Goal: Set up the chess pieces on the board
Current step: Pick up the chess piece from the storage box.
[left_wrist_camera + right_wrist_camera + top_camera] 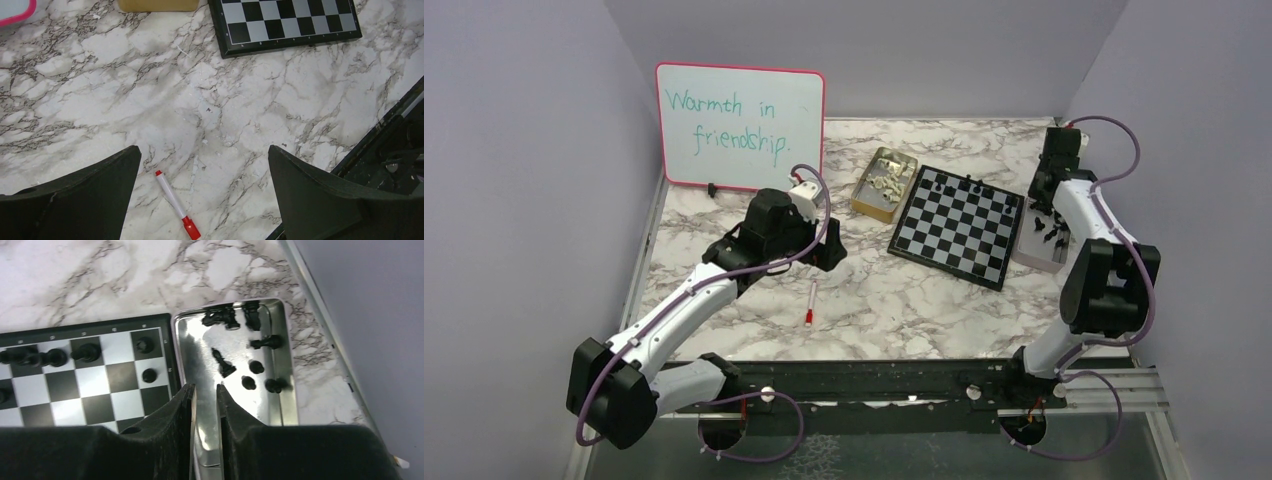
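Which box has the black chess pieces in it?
Find the chessboard on the marble table. The silver tin lies beside its right edge. The gold tin on the other side holds pale pieces; this one holds black ones.

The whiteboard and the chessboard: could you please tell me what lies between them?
An open gold tin holding pale cream chess pieces lies between the whiteboard and the board; the top external view shows it.

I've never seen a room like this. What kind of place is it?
Probably a robot test booth: a left arm and right arm bolted at a marble-look table, plain grey walls around it, a board to practise on.
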Action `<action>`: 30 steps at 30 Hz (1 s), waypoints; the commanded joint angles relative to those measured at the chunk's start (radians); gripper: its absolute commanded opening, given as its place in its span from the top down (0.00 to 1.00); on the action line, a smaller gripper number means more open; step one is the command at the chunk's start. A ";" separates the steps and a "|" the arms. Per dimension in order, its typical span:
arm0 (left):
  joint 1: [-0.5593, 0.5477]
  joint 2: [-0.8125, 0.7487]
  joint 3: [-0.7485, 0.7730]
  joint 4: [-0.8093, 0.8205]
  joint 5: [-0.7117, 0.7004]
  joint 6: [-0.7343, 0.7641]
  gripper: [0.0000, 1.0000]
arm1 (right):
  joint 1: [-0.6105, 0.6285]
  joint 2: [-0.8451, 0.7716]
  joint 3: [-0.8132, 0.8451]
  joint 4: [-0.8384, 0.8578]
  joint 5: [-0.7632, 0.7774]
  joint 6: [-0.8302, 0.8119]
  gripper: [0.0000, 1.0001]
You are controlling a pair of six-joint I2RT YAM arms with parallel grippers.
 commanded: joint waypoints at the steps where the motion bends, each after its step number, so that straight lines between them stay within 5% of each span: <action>1: -0.018 -0.028 -0.005 -0.008 -0.035 0.024 0.01 | -0.030 0.032 -0.001 -0.027 0.048 -0.073 0.73; 30: -0.047 -0.012 0.002 -0.016 -0.056 0.034 0.01 | -0.132 0.330 0.193 -0.150 -0.187 -0.228 0.65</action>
